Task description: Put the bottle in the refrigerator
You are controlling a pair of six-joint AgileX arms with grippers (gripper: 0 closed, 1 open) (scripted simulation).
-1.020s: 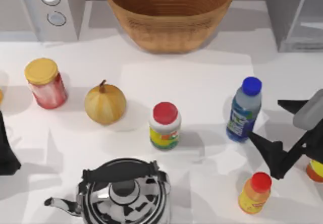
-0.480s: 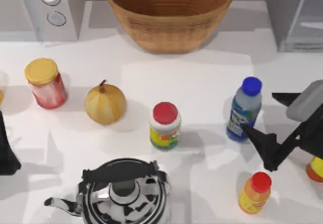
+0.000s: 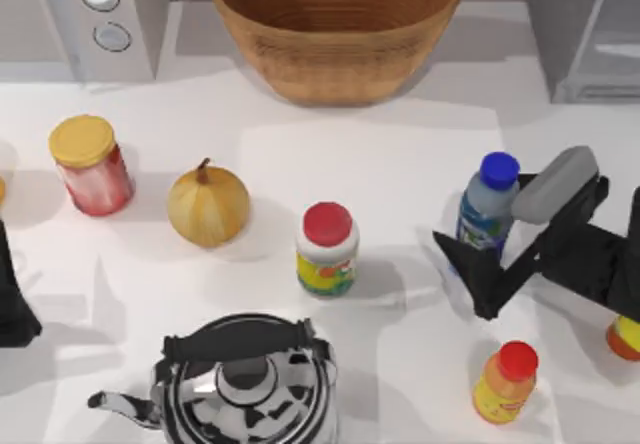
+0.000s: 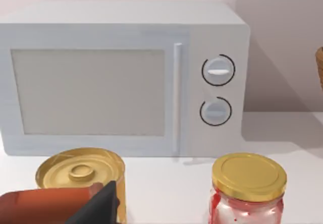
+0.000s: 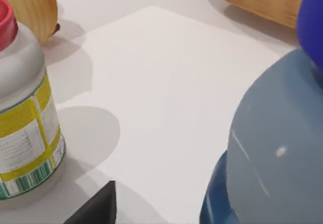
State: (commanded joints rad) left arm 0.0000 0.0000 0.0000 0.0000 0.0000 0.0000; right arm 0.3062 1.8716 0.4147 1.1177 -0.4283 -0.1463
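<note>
You are looking at the right gripper [image 3: 487, 254] reaching in from the right side of the desk [image 3: 380, 164], with its fingers spread wide on either side of the bottle [image 3: 487, 204]. One dark finger [image 3: 470, 269] is lying on the near side of the bottle, low by its base, while the paler wrist housing is sitting on its far right, near the blue cap. The fingers are not yet pressing on it, so the bottle is standing upright on the desk under its own weight, right of centre. The wide spread makes sense: the bottle's body is rounded and smooth, and the fingers need room to pass around it before closing.

In the right wrist view the bottle [image 5: 272, 148] is looming very close, which suggests the gripper is nearly deep enough for a grasp. The red-lidded jar [image 3: 326, 249] is standing to the left, well apart, and the small orange bottle [image 3: 505, 382] is standing nearer, close beside the arm; you are probably wanting to watch that one during any lift.

The refrigerator [image 3: 585, 29] is sitting at the far right corner, so the carry should be short. The left gripper [image 3: 15, 309] is parked at the left edge; I cannot tell how its fingers are set.
</note>
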